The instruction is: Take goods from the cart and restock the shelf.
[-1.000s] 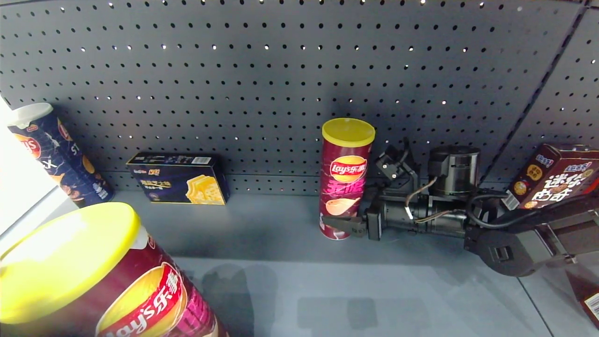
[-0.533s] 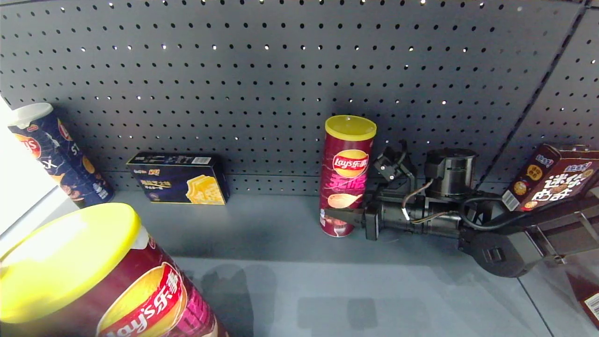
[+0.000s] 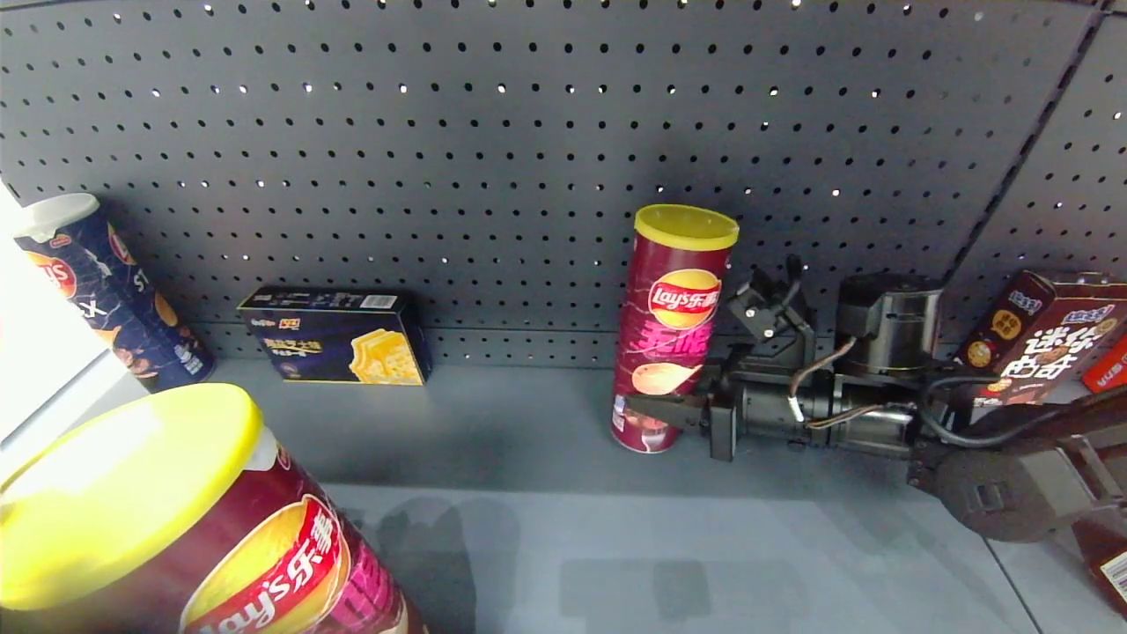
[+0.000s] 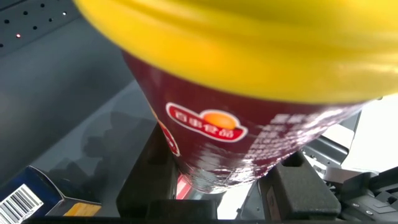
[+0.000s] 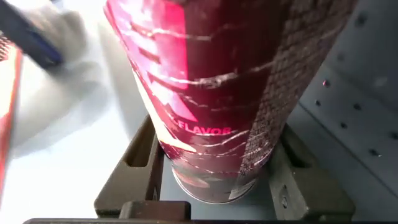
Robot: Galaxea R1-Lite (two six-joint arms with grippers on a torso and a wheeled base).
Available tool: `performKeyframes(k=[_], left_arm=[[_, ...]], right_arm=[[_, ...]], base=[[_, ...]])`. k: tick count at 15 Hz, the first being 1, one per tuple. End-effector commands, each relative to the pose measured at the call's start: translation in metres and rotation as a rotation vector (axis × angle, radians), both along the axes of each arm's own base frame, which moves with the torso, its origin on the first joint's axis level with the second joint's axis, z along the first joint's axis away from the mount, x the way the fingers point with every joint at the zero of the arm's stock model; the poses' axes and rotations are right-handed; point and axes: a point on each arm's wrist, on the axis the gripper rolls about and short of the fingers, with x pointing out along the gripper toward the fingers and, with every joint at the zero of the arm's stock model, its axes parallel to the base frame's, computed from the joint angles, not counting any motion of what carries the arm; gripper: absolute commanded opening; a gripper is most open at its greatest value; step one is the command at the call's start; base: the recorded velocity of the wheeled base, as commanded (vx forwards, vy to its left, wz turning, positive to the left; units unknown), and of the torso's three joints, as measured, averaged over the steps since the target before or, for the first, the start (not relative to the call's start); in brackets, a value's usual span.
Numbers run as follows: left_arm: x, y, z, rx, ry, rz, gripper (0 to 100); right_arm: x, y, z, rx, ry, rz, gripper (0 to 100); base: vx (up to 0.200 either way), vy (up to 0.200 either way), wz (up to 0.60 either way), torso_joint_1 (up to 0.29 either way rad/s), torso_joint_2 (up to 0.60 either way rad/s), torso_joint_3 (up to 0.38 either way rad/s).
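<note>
From the head view, restocking looks partly done: a maroon can (image 3: 673,330) stands on the grey shelf (image 3: 528,458) close to the perforated pegboard (image 3: 493,132), its yellow-lidded top leaning toward the robot's right, and the right tool (image 3: 656,414) is clenched around its lower end, so it is not yet let go. A second maroon can (image 3: 176,528) with a broad yellow plastic lid sits near the camera at the lower left, waiting to be placed. Already on the shelf are a dark blue can (image 3: 106,291) with a pale lid, a flat dark blue box (image 3: 339,336) lying against the pegboard, and a brown box (image 3: 1043,335) tipped at the far right. In the left wrist view, the left tool (image 4: 217,186) grips the glossy, foil-like wall of the second maroon can (image 4: 249,143) between dark blocky fingers, with a barcoded box (image 4: 31,199) lying on the shelf beyond. In the right wrist view, the right tool (image 5: 211,180) clamps the smooth cylindrical maroon can (image 5: 230,93) near its base, matte olive fingers on either side. My judgement: releasing this one and shelving the other remain.
</note>
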Motion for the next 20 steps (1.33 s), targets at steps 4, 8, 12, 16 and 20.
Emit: performKeyframes(k=[4, 8, 12, 16, 20], left_arm=[[-0.002, 0.001, 0.002, -0.009, -0.011, 0.001, 0], [-0.001, 0.001, 0.004, -0.011, -0.016, 0.001, 0], [-0.001, 0.001, 0.004, -0.01, -0.015, 0.007, 0], [-0.001, 0.001, 0.004, -0.009, -0.014, 0.01, 0], [-0.001, 0.001, 0.004, -0.009, -0.014, 0.01, 0]], right_arm=[[-0.061, -0.017, 0.036, 0.052, -0.089, 0.03, 0], [-0.099, -0.029, 0.021, 0.023, -0.053, 0.057, 0], [-0.123, -0.037, -0.003, -0.022, -0.002, 0.059, 0], [-0.128, -0.04, -0.015, -0.023, -0.001, 0.05, 0], [-0.132, -0.037, -0.021, -0.039, 0.013, 0.072, 0]], base=[[0.0, 0.0, 0.0, 0.0, 0.0, 0.0], [0.0, 0.0, 0.0, 0.0, 0.0, 0.0], [0.0, 0.0, 0.0, 0.0, 0.0, 0.0], [0.0, 0.0, 0.0, 0.0, 0.0, 0.0], [0.0, 0.0, 0.0, 0.0, 0.0, 0.0]])
